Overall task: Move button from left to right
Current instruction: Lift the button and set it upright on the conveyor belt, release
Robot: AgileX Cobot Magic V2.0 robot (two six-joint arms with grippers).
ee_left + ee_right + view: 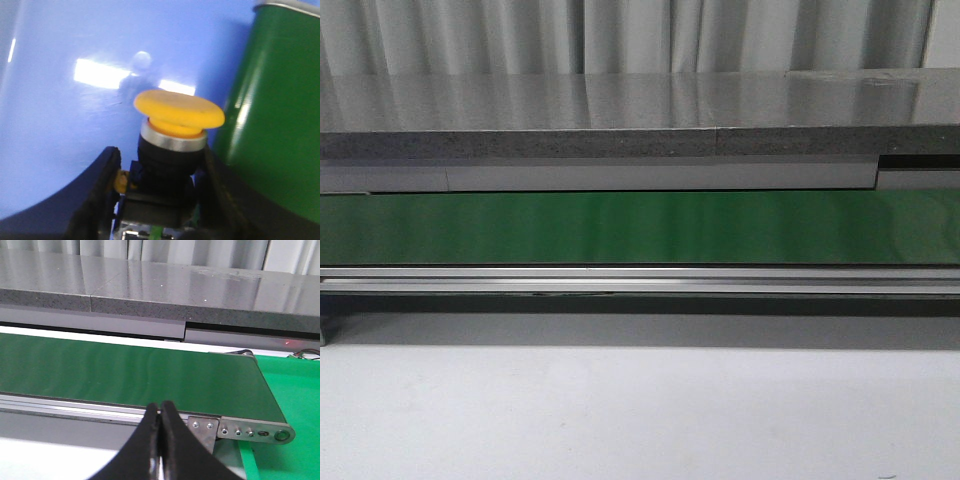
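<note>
In the left wrist view the button point(177, 112) fills the middle: a round orange-yellow cap on a silver ring and a black boxy body. My left gripper point(157, 172) is shut on the button's black body, one black finger on each side, over a blue surface beside the green belt point(280, 125). In the right wrist view my right gripper point(160, 412) is shut and empty, its fingertips together over the near rail of the green belt point(125, 370). Neither gripper nor the button shows in the front view, only the belt point(640, 228).
A grey stone-like shelf point(620, 120) runs behind the belt. The belt's metal end bracket point(250, 430) with screws is by my right gripper, with a green surface point(295, 385) beyond it. A white tabletop point(640, 420) lies in front of the conveyor.
</note>
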